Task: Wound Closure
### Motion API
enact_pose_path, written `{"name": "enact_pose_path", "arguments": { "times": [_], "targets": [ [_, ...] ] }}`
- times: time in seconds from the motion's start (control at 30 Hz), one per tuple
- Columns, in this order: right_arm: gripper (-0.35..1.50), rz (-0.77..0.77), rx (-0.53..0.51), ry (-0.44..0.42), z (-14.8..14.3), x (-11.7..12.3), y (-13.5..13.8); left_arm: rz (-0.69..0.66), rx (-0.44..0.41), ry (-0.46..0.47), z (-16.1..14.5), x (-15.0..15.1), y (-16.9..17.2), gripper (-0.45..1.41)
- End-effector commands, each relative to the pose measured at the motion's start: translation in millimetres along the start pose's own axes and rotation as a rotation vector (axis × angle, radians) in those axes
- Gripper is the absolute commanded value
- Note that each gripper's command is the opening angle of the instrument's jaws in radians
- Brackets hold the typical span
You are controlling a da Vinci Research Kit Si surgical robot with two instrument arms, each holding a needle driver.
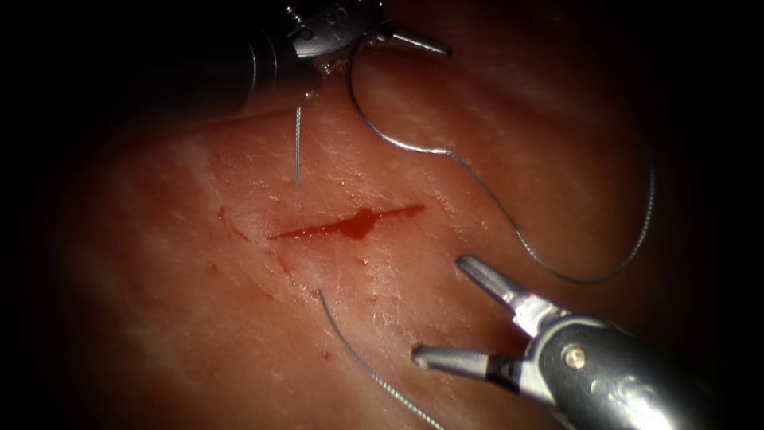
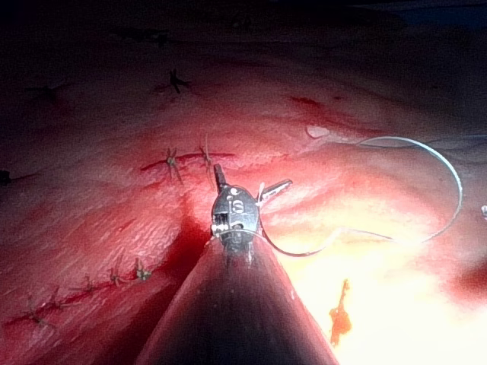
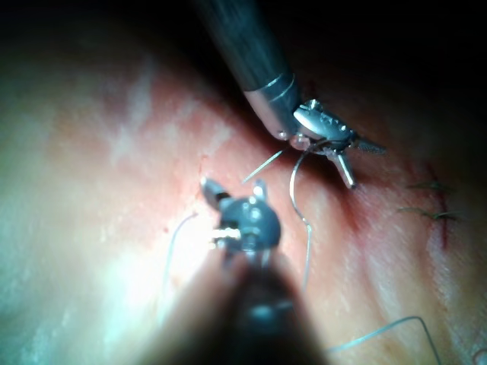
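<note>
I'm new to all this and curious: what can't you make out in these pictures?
Thread: one end is cut off by the endoscope view's bottom edge.
Right tool: blurred in the right wrist view.
Stitches: blurred and too small to count, right wrist view.

Several older cuts closed with dark knotted stitches (image 2: 173,160) cross the red surface; two more dark stitches (image 3: 434,201) lie apart.

Dark shafts (image 2: 236,312), silvery wrists (brass screw (image 1: 574,356))
</note>
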Motion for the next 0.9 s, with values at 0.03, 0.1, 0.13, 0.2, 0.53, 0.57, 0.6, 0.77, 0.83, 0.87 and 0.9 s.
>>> {"name": "enact_pose_path", "arguments": {
  "times": [0.03,0.1,0.13,0.2,0.53,0.57,0.6,0.77,0.83,0.87,0.9],
  "targets": [
    [1.4,-0.006,0.01,0.01,0.6,0.0,0.5,0.007,0.0,0.007,1.6,-0.4,-0.3,0.89],
    [1.32,-0.004,0.007,0.005,0.2,0.1,1.5,0.008,-0.003,0.016,3.8,-1.8,0.1,0.89],
    [1.3,-0.001,0.007,0.003,0.1,0.2,1.9,0.009,-0.009,0.016,4.5,-2.6,0.3,0.89],
    [1.27,0.004,0.001,-0.003,0.2,0.3,3.0,0.007,-0.015,0.013,5.2,-3.6,0.5,0.88],
    [1.27,-0.13,-0.163,-0.325,8.5,-6.3,13.0,-0.007,-0.021,0.002,5.8,-7.0,-1.3,0.86],
    [1.25,-0.131,-0.165,-0.344,9.4,-7.3,13.6,-0.007,-0.018,0.001,5.8,-7.1,-1.4,0.86],
    [1.23,-0.132,-0.169,-0.356,10.1,-8.0,13.9,-0.007,-0.016,0.0,5.8,-7.1,-1.5,0.86],
    [0.96,-0.139,-0.184,-0.395,13.0,-11.0,15.2,-0.005,-0.015,0.0,5.8,-7.3,-1.3,0.86],
    [0.88,-0.141,-0.174,-0.404,14.1,-12.0,15.4,-0.005,-0.015,0.0,5.8,-7.3,-1.3,0.86],
    [0.85,-0.142,-0.178,-0.407,14.5,-12.4,15.5,-0.005,-0.015,0.0,5.8,-7.3,-1.3,0.86],
    [0.78,-0.149,-0.177,-0.408,15.0,-12.9,15.7,-0.005,-0.016,0.0,5.7,-7.3,-1.3,0.86]
  ]
}}
